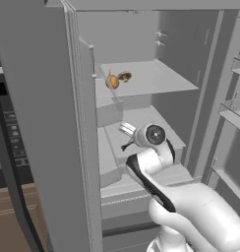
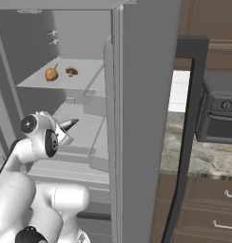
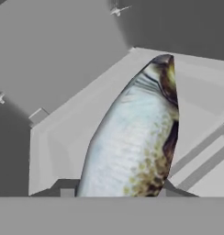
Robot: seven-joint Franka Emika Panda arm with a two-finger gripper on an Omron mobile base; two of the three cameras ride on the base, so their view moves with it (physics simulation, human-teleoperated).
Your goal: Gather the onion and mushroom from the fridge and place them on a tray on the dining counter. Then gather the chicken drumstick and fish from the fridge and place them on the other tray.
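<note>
With the fish [image 3: 134, 133] held between the fingers above the fridge's [image 1: 43, 123] middle shelf [image 1: 141, 128], a shallow grip could let the slim body slip off on withdrawal.

Readable text: none in any view.
Fridge [image 1: 48, 123] door and shelves: plain grey, unlettered.
Oven [image 2: 217, 118] panel, right of the right base view: knobs, markings too blurred to read.
Fish [image 3: 137, 137]: no label.
</note>
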